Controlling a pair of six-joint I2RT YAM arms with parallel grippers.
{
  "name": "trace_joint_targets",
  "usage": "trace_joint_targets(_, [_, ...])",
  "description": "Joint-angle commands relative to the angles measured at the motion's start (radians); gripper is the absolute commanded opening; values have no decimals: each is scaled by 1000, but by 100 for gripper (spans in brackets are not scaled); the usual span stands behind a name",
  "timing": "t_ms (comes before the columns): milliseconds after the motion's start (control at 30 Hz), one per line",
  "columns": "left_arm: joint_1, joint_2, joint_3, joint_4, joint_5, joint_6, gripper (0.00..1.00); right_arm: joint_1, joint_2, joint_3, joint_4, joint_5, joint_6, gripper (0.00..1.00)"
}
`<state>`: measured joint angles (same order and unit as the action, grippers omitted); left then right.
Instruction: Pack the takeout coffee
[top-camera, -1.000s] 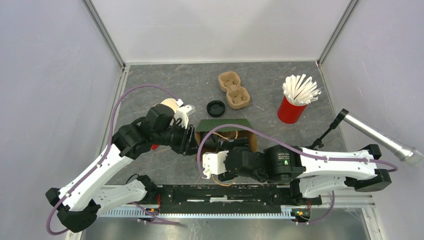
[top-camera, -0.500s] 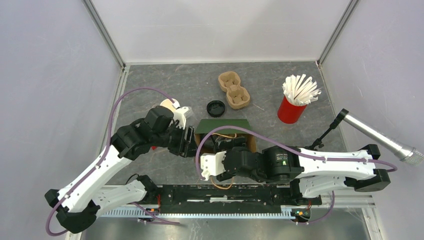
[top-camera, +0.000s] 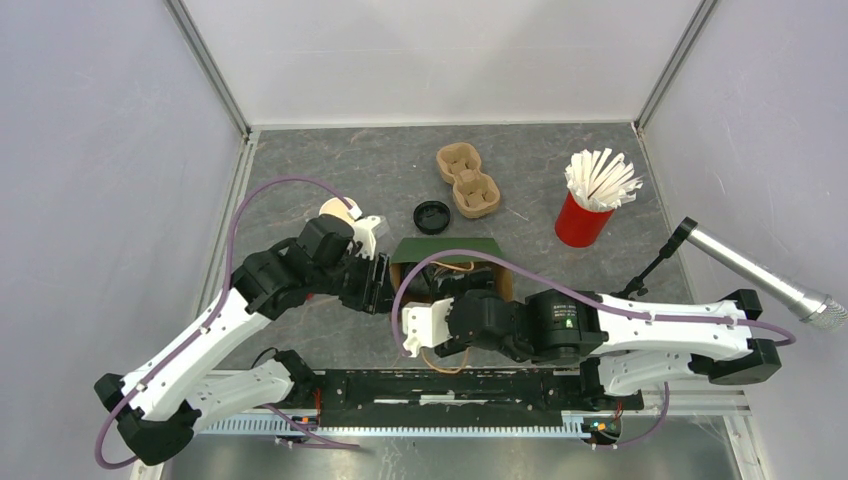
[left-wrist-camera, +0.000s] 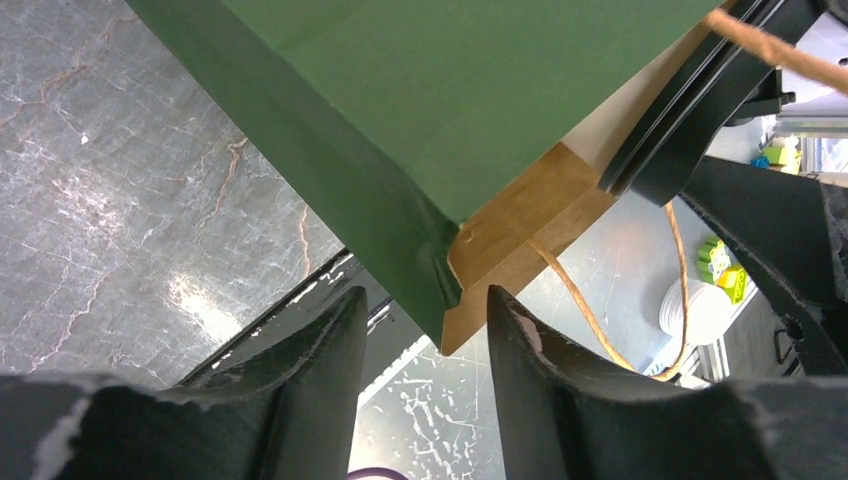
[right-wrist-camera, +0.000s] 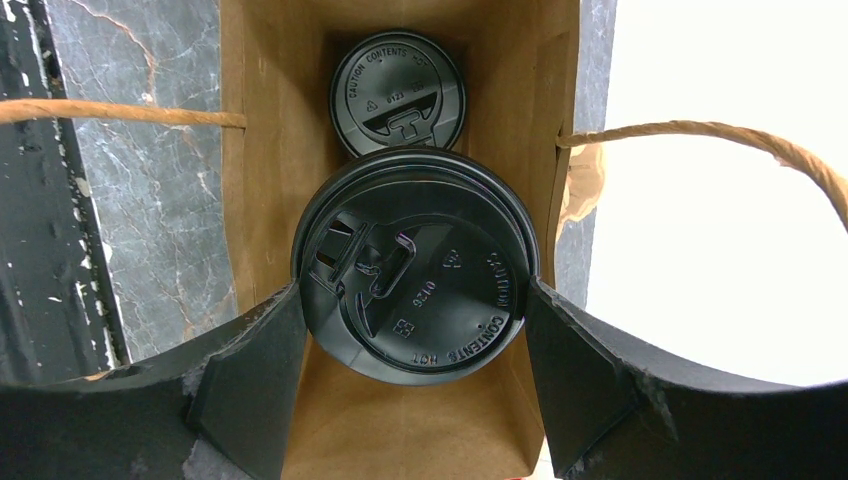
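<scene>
Jaws from above: left jaws sit at the left edge of the paper bag; right jaws hang over the bag's open mouth from the near side. How wide either pair stands cannot be told from this height.
Bag from above: upright on the counter between the two arms, green outside, brown inside.
Coffee from above: hidden under the right wrist.
Around the bag: a loose black lid lies just behind it; a cardboard cup carrier is beyond that; a red cup of white straws stands to the right; a white cup is partly behind the left arm; a microphone is at the right edge.
Left wrist, jaws: spread, with one left finger on each side of the bag's corner, neither clearly touching the paper.
Left wrist, bag: its green wall fills the top of the view, with the brown inner face and a twine handle below.
Right wrist, jaws: pinching the takeout coffee, with both right fingers pressed against the rim of its black lid.
Right wrist, coffee: inside the bag's mouth, lid up; only the lid shows, the cup wall is hidden.
Right wrist, deeper in the bag: a second black lid sits just beyond the held one, lower down.
Right wrist, handles: twine loops out to both sides.
</scene>
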<state>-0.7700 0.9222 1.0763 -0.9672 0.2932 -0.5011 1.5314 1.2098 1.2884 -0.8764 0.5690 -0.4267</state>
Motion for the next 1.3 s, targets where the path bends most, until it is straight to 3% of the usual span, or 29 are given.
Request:
trace_joint_targets(0, [-2, -5, -13, 66, -2, -49, 50, -21, -41, -4, 20, 21, -40, 73])
trace_joint_targets(300, [-2, -3, -12, 73, 21, -19, 15, -46, -62, -51, -15, -12, -120, 75])
trace_joint_targets(533, [-2, -40, -90, 138, 69, 27, 4, -95, 3, -37, -56, -20, -210, 74])
trace_joint_targets(767, [-2, -78, -122, 167, 96, 60, 2, -176, 36, -13, -24, -114, -276, 73])
trace_joint_targets(1267, [-2, -77, -137, 216, 131, 48, 2, -273, -14, -192, 124, -234, -433, 72])
